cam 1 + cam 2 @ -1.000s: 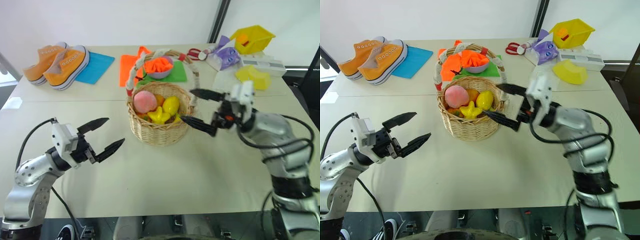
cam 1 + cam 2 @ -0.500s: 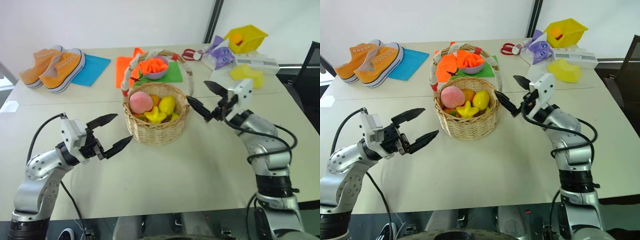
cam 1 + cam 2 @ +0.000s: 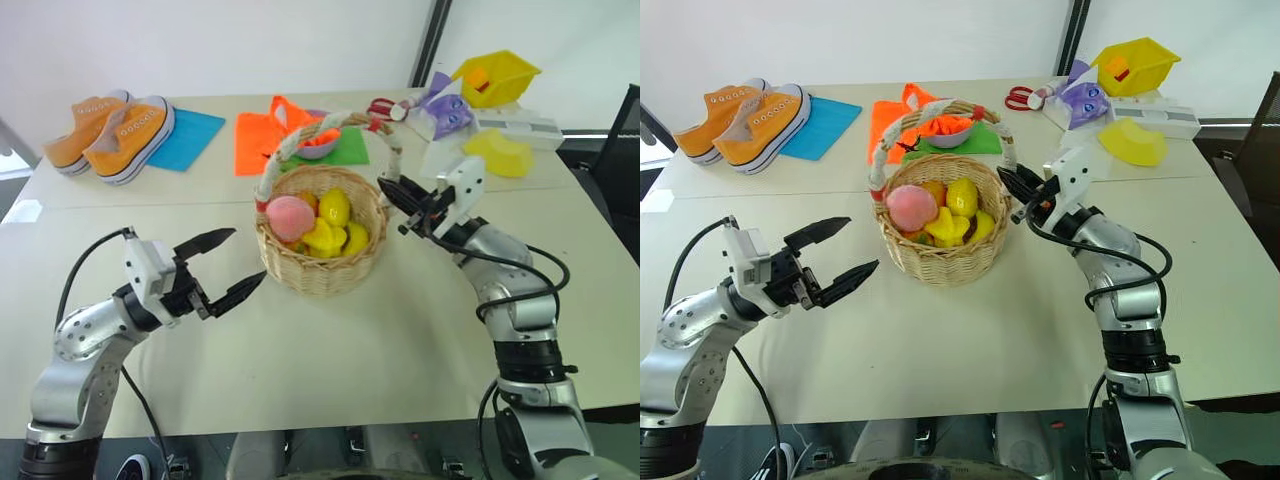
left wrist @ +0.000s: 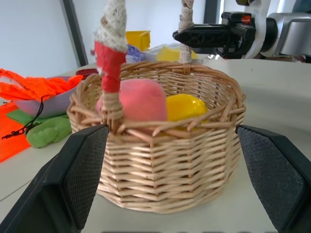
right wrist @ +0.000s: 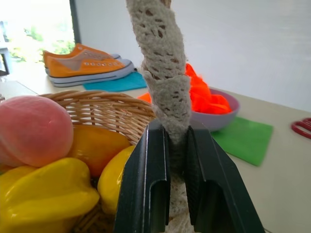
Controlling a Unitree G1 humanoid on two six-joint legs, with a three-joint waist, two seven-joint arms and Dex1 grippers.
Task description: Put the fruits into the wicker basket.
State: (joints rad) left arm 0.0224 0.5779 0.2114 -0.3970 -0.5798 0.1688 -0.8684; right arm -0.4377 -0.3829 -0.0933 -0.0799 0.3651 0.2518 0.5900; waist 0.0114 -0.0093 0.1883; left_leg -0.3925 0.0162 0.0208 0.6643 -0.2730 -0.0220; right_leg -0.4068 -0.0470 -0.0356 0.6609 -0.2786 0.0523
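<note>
1. Left and right eye views: the wicker basket (image 3: pixel 320 245) is seen on the table (image 3: pixel 400 340), between the two grippers. The peach (image 3: pixel 289 216) and the starfruit (image 3: pixel 322 236) already lie inside it with other yellow toy fruit. The right gripper (image 3: pixel 399 204) is closed on the lace-wrapped handle (image 3: pixel 385 150) near its foot, on the basket's far side from the left gripper (image 3: pixel 234 266), whose fingers are spread wide just short of the near wall.

2. Left wrist view: the basket is framed between the parted fingers (image 4: pixel 68 182), neither touching the weave; the peach sits behind the red band (image 4: pixel 110 59).

3. Right wrist view: the handle strap is pinched between the two black fingers (image 5: pixel 146 189), with the fruit just past them on one side.

4. Judgement: the fruits appear stowed. Any lift is best kept slow and vertical, so the basket is not tipped by a one-sided grip.
</note>
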